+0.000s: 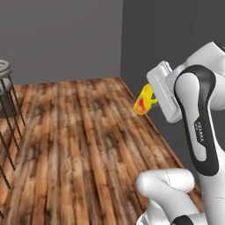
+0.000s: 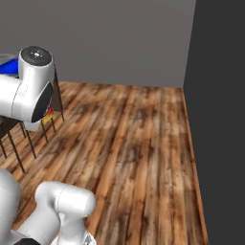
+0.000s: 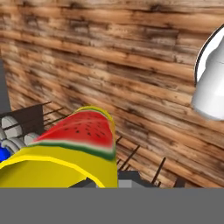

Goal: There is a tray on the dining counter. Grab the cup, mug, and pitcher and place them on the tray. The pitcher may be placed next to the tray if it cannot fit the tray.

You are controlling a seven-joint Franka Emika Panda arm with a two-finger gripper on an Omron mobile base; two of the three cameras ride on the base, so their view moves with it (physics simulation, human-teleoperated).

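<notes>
Gripper: closed on the mug, a small yellow one with a handle, bearing a red watermelon-slice mark, held tilted in mid-air above the wooden plank floor, beside the dark wall.

Progress: mug in transit, not yet on the tray; judged an early stage, with cup and pitcher presumably outstanding.

Tray: flat bright blue, corner glimpsed behind the arm at left of the right base view.

Surroundings: thin dark-legged stools stand between robot and counter; likely obstruction when approaching.
</notes>
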